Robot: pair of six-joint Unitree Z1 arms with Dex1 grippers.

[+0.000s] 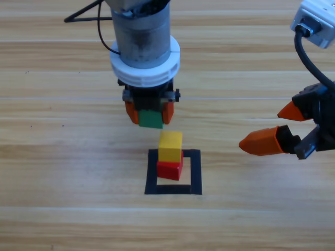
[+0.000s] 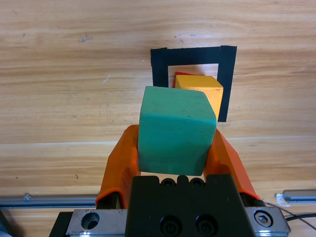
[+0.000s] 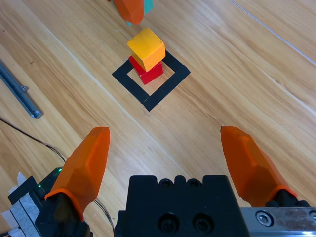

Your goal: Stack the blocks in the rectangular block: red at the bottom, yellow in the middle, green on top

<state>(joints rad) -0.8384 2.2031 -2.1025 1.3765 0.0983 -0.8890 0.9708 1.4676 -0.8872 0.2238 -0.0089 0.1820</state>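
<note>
From the high view, the left arm's hand (image 1: 149,112) comes down from twelve o'clock, its two orange jaws closed on the small matte teal-green cube (image 1: 151,119). Just toward five o'clock of it sits the flat rectangular outline of black tape (image 1: 196,172) on the pale wooden tabletop (image 1: 63,172). Inside the outline the small matte red cube (image 1: 170,170) rests on the wood, and the small matte yellow cube (image 1: 170,146) sits on top of it, slightly askew. The right arm's hand (image 1: 272,128) waits at three o'clock, well apart from the stack, jaws spread wide and holding nothing.

From the left wrist view, the green cube (image 2: 175,131) fills the centre, squeezed between both orange jaws. Beyond it, toward one o'clock, the yellow cube (image 2: 205,91) and a sliver of red (image 2: 178,75) show inside the tape outline (image 2: 159,66).

From the right wrist view, the open jaws frame the stack at twelve o'clock: yellow (image 3: 146,48) over red (image 3: 148,73), within the tape (image 3: 163,94).

The step in hand appears to be placing green on top. Doing it well likely means centring the green cube squarely over the yellow one, lowering straight until the faces meet, then opening gently so the offset stack is not nudged.
</note>
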